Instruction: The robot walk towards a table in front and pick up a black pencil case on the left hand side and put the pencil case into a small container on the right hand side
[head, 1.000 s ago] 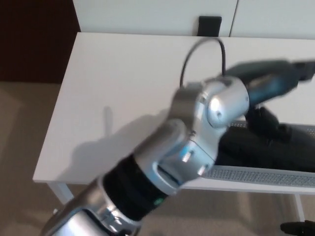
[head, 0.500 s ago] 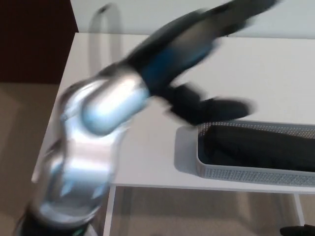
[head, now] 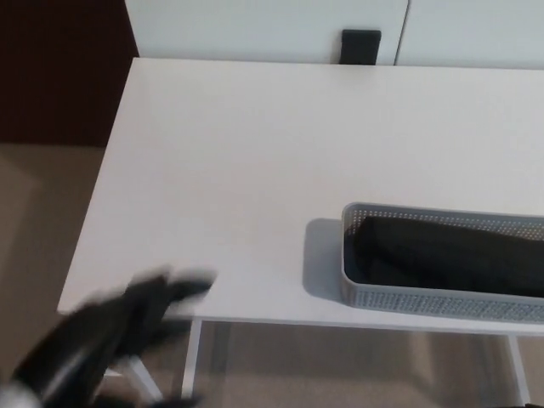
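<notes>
One black pencil case (head: 442,255) lies inside the small grey perforated container (head: 425,299) at the right of the white table (head: 238,170), near the table's front edge. Its long axis runs left to right, along the length of the container, and its left end sits close to the container's left wall; its right end passes out of view at the picture's edge. The left hand (head: 140,306) shows at the lower left, low by the table's front edge and well apart from the container. It is smeared by motion blur, but its dark fingers (head: 189,287) seem spread apart, pointing toward the right, with nothing between them. Whether they touch the table edge cannot be told. A small black rectangle (head: 361,47) stands against the white wall (head: 255,25) behind the table.
</notes>
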Tool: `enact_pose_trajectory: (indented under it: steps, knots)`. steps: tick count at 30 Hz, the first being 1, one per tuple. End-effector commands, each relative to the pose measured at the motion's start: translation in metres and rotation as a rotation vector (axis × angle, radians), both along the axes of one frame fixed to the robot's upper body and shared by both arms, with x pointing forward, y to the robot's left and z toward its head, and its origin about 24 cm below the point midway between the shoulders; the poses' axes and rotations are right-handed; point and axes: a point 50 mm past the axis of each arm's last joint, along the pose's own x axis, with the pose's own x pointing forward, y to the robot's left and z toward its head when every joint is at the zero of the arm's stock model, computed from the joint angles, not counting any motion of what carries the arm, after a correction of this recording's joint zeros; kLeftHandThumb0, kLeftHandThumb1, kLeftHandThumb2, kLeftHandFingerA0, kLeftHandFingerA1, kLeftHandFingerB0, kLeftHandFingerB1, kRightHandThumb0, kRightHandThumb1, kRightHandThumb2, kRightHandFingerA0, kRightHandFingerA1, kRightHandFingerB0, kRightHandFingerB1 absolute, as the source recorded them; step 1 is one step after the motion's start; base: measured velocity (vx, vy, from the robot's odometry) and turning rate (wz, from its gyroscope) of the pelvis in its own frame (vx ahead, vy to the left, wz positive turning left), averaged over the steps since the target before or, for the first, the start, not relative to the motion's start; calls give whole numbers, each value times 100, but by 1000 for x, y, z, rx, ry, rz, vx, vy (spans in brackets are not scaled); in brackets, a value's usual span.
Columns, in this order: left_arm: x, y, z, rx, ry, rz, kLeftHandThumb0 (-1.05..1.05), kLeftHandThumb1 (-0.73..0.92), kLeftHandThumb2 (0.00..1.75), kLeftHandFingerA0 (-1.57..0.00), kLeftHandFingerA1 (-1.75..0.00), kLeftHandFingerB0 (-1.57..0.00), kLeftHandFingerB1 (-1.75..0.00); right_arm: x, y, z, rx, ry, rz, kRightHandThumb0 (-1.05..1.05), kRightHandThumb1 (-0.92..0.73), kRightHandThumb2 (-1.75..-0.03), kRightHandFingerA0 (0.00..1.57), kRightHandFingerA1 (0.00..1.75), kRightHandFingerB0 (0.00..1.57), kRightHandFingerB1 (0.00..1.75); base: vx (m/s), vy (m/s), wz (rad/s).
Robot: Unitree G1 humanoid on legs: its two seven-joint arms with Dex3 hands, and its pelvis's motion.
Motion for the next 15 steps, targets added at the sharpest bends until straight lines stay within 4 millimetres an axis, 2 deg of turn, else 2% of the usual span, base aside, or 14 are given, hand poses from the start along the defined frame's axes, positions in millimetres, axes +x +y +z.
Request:
enact_pose_trajectory:
  steps: [1,2,3,4,5,6,7,8,9,10,11,13,14,15]
  knots:
    - [-165,69,-5,-21,295,-177,-65,47,55,-43,-42,-35,-33,-42,-13,-10,-54,82,-36,-45,-59,-57,70,47,60,43,0,0,0]
    - [-166,70,-11,-18,310,-179,-64,49,56,-43,-42,-34,-33,-44,-14,-10,-60,78,-51,-45,-58,-58,70,49,59,43,0,0,0]
    - [-166,71,-17,-21,326,-174,-71,43,79,-38,-50,-29,-44,-45,-16,-8,-70,35,-105,-51,-48,-80,54,57,41,50,0,0,0]
    - [-166,71,-20,-25,334,-171,-71,43,79,-38,-50,-29,-44,-46,-17,-7,-76,5,-141,-51,-48,-80,54,57,41,50,0,0,0]
    - [-165,75,-30,-45,358,-147,-69,44,79,-37,-51,-29,-45,-47,-21,-1,-71,-101,-280,-45,-60,-58,54,44,39,36,0,0,0]
    - [-161,77,-41,-34,382,-95,-69,43,78,-36,-51,-29,-45,-42,-25,9,-58,-272,-464,-51,-48,-77,36,51,28,46,0,0,0]
    - [-156,79,-50,-6,379,-62,-70,44,79,-37,-51,-28,-44,-39,-29,16,-66,-368,-567,-41,-61,-58,43,44,31,35,0,0,0]
    - [-152,81,-57,10,369,-29,-69,45,79,-36,-52,-26,-44,-34,-34,22,-58,-426,-636,-50,-65,-59,39,43,27,32,0,0,0]
    - [-148,82,-63,16,361,-2,-69,45,79,-36,-52,-26,-44,-30,-38,25,-43,-458,-677,-50,-65,-59,39,43,27,32,0,0,0]
    - [-140,83,-74,62,356,64,-66,59,57,-38,-39,-30,-31,-28,-49,28,-11,-478,-742,-58,-67,-60,37,41,20,31,0,0,0]
    - [-128,84,-85,105,361,144,-68,47,80,-26,-48,-21,-42,-32,-57,27,25,-471,-791,-57,-66,-59,42,44,22,32,0,0,0]
    - [-115,84,-94,139,356,210,-69,47,80,-24,-48,-20,-42,-39,-59,25,28,-453,-813,-61,-63,-60,45,50,24,34,0,0,0]
    - [-106,85,-100,120,355,263,-66,58,58,-26,-39,-22,-31,-44,-60,23,32,-437,-823,-62,-65,-60,43,46,25,34,0,0,0]
    - [-94,87,-110,92,356,348,-64,61,57,-24,-38,-22,-31,-50,-62,21,41,-413,-825,-69,-53,-85,29,51,20,44,0,0,0]
